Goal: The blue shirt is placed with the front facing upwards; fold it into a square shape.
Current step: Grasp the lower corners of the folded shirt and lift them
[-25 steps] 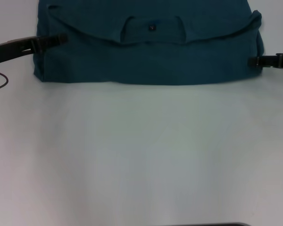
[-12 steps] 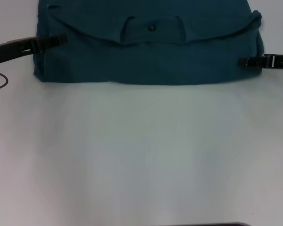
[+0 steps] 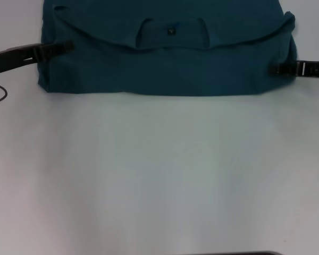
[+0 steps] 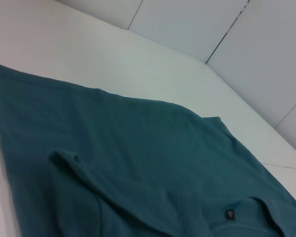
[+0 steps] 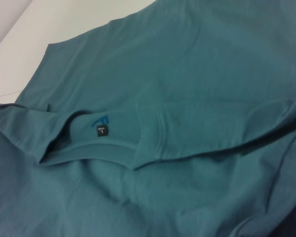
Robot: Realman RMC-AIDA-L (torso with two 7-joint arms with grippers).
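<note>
Grippers flank the folded blue shirt (image 3: 167, 58) — left gripper (image 3: 69, 45) and right gripper (image 3: 275, 68) at its edges, finger state unclear.

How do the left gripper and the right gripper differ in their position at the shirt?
The left gripper reaches onto the shirt near its upper fold, angled; the right gripper lies lower, level, at the opposite side edge. More of the left arm shows than of the right. Both are dark and meet the cloth from the sides.

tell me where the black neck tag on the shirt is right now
In the head view the black neck tag sits inside the collar opening near the top middle of the blue shirt, roughly midway between the left gripper and right gripper.
</note>
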